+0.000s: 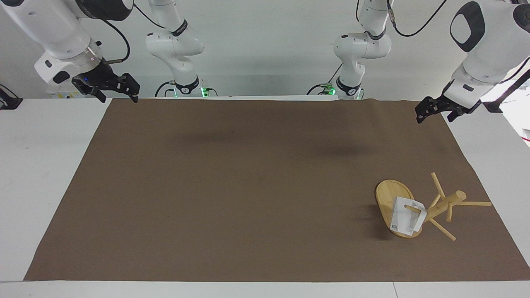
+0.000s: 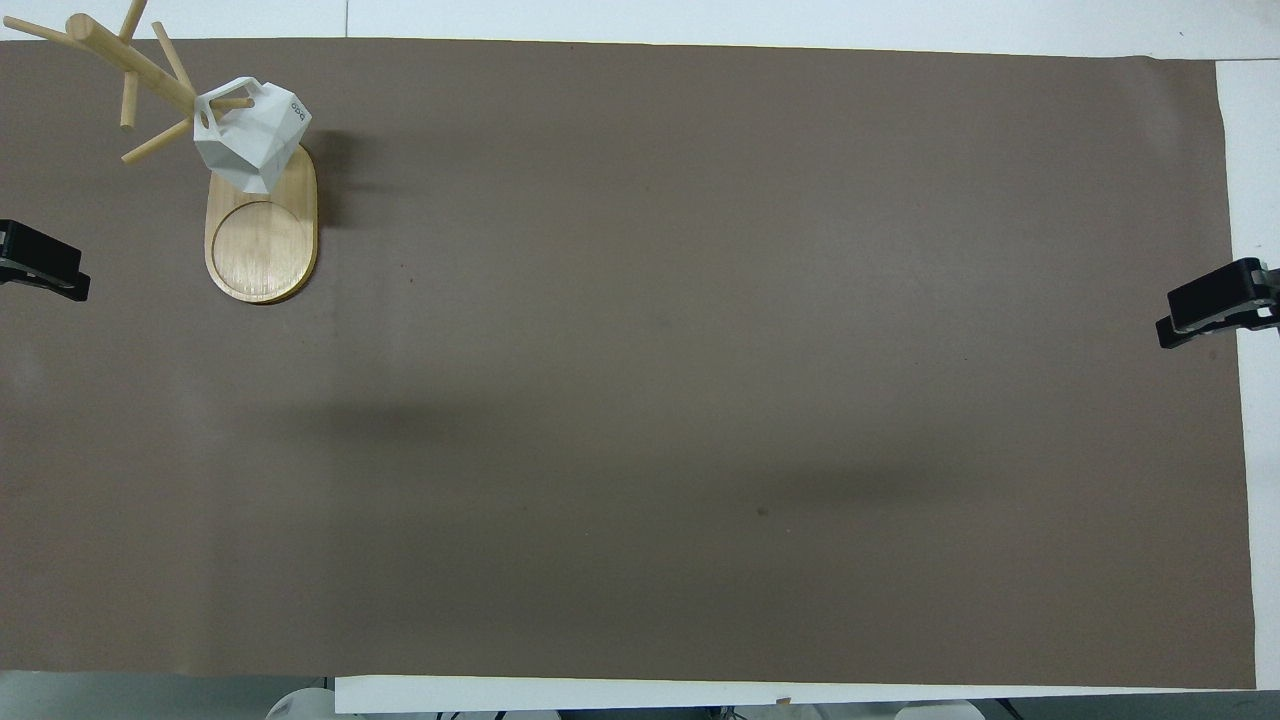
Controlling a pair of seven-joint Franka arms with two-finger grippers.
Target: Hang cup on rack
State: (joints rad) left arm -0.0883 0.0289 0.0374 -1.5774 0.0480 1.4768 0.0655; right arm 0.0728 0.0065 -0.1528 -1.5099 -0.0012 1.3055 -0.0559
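The bamboo rack (image 1: 389, 196) (image 2: 262, 245) stands on its oval base on the brown mat, toward the left arm's end of the table and far from the robots. The white faceted cup (image 1: 403, 221) (image 2: 250, 135) hangs by its handle on one peg, over the base. No gripper touches it. My left gripper (image 1: 434, 117) (image 2: 40, 270) is open and empty, raised over the mat's corner nearer to the robots than the rack. My right gripper (image 1: 118, 98) (image 2: 1210, 315) waits open and empty over the mat's edge at the right arm's end.
A brown mat (image 1: 248, 186) covers most of the white table (image 1: 45, 165). Thin pegs of the rack stick out sideways toward the mat's edge at the left arm's end.
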